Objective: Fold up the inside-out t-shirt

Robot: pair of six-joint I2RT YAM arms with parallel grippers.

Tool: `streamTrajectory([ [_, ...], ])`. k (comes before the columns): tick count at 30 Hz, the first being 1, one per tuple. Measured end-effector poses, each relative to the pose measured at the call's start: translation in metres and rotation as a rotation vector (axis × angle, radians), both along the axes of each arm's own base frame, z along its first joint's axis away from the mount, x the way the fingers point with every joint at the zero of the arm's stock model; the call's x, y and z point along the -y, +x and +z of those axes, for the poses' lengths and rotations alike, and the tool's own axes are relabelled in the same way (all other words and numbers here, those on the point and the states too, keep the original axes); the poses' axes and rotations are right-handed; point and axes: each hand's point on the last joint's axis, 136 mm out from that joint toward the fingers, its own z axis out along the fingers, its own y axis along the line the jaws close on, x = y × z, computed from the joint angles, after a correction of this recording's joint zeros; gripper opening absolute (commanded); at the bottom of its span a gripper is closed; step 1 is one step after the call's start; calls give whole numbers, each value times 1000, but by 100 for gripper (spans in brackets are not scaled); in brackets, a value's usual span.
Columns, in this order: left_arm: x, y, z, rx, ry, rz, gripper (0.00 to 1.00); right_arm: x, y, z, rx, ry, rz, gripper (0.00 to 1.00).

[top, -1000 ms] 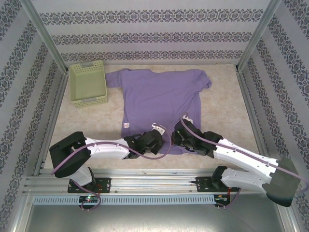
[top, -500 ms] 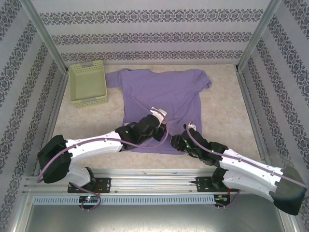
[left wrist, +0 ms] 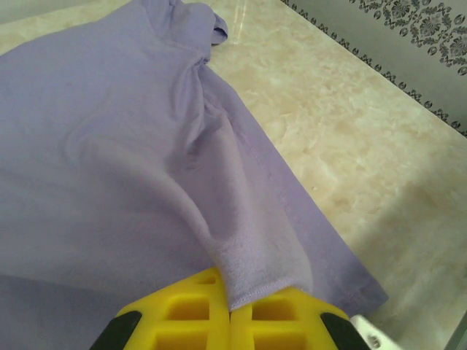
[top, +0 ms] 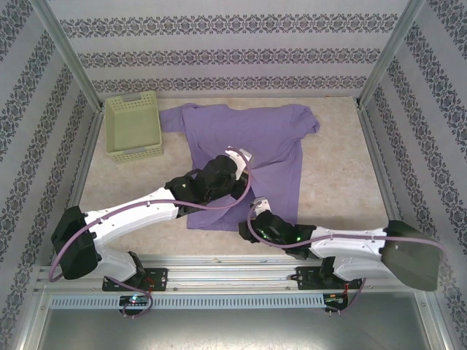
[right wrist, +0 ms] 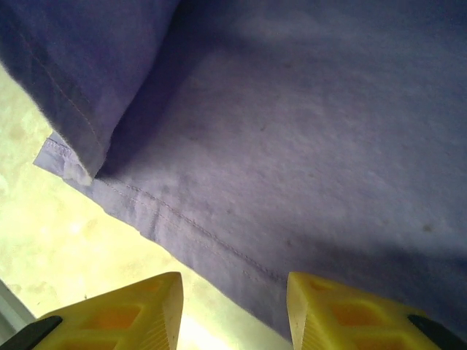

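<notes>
Left fingers (left wrist: 182, 321) carried up from lower hem to frame centre, clamped on inside-out t-shirt (top: 270, 135) hem, drawn over for fold. Right fingers (right wrist: 124, 313) parted, nothing held, placed at bottom hem. Shirt spread mid table (top: 343, 197); basket (top: 133, 125) upper left.

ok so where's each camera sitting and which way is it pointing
Top external: fixed above and behind the arms, looking down on the table, purple t-shirt and green basket; both arms show.
Left wrist: on the left arm, looking past the shut left gripper, pinching a t-shirt fold, toward the wall.
Right wrist: low over the table, facing the t-shirt's hem between the fingers of the open right gripper.
Shared: every view sees t-shirt and table.
</notes>
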Motion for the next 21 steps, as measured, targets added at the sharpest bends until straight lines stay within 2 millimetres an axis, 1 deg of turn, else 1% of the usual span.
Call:
streamTrajectory([
  [3,-4,0,6,5,-1,-1,0,-12,7,-2,35,-28,28,41],
  [7,-8,-1,13,7,-8,-9,0,-27,22,-5,80,-82,44,42],
  [13,-15,-1,23,16,-6,-6,0,-34,47,-14,128,-178,31,43],
  [15,-17,-1,28,24,-10,-7,0,-31,56,-16,136,-200,10,44],
  [17,-20,-2,30,26,-10,-10,0,-23,68,-17,141,-217,-20,46],
  [21,-24,-6,41,39,-11,-22,0,-4,91,-18,152,-248,-76,58],
])
